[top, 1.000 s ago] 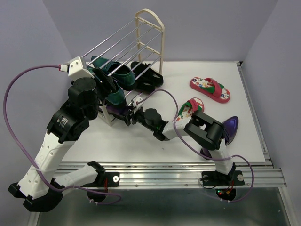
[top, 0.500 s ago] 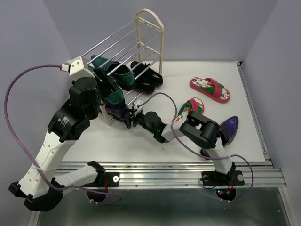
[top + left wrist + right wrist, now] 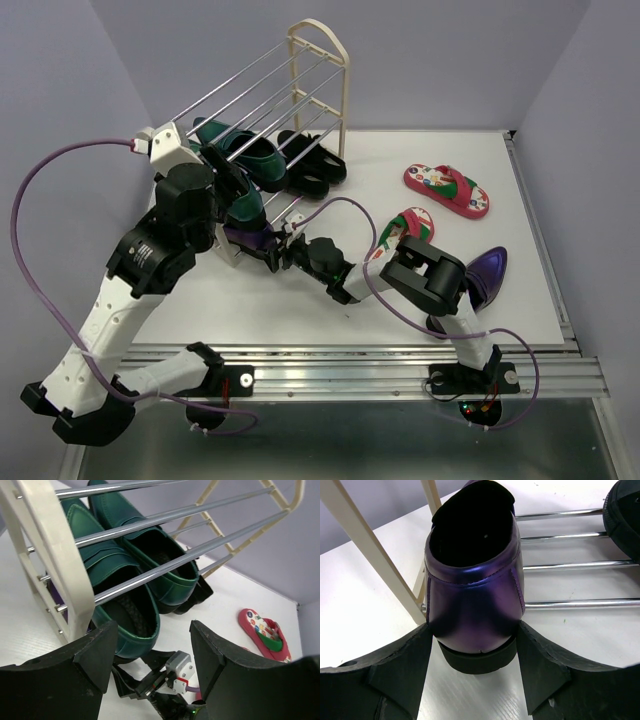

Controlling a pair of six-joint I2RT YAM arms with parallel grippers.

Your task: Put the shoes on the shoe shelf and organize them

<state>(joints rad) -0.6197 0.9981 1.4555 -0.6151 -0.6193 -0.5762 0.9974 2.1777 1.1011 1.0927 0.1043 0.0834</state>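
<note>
The shoe shelf [image 3: 322, 62] stands at the back left of the table. Two dark green shoes [image 3: 245, 155] sit on a middle tier, and black strappy shoes [image 3: 316, 168] lie on the lowest rods. My right gripper [image 3: 275, 246] is shut on the heel of a glossy purple loafer [image 3: 475, 590], whose toe lies over the bottom rods [image 3: 570, 566] beside the cream end frame [image 3: 370, 545]. My left gripper [image 3: 154, 630] hangs open and holds nothing, just behind the nearer green shoe [image 3: 127, 612]. The other purple loafer [image 3: 486, 270] lies at the right.
Two red flip-flops lie on the white table, one [image 3: 447, 190] at the right and one [image 3: 405, 230] just behind my right arm. Purple cables loop from both wrists. A metal rail runs along the near table edge [image 3: 360, 375].
My right gripper has stayed at the shelf's near end with the purple loafer in it. The left arm shifted slightly; its jaws stayed open.
</note>
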